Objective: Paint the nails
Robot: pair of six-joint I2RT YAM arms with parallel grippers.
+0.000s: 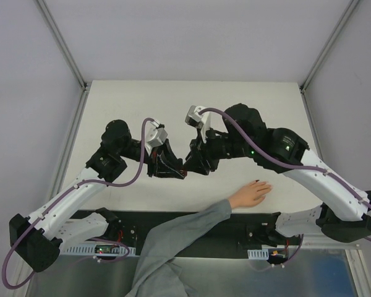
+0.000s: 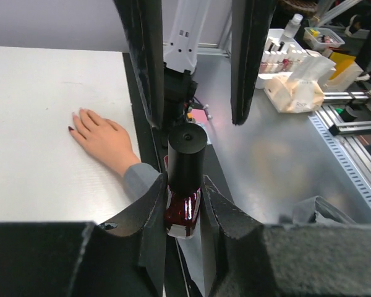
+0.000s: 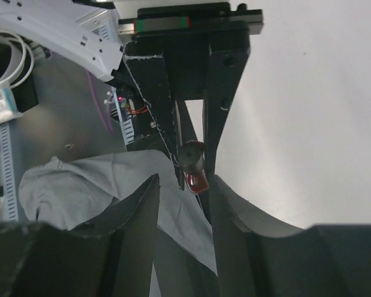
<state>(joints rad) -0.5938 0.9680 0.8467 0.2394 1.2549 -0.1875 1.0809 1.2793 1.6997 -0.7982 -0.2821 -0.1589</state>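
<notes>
The left robot hand [image 2: 184,189] is closed on a small dark red glass bottle with a black round cap [image 2: 185,179], gripping it by the glass body with the cap standing clear of the fingers. The right robot hand [image 3: 183,183] faces it with its two black fingers partly open and the cap at their tips. Both hang over the middle of the white worktop [image 1: 142,99]. In the top view, a bare, light-skinned human hand [image 1: 252,193] lies flat at about 4 o'clock from them. Its grey sleeve [image 1: 191,226] runs off toward 7 o'clock. The tiny fingernails [image 2: 70,129] sit at the fingertips, well apart from both robot hands; one looks dark.
</notes>
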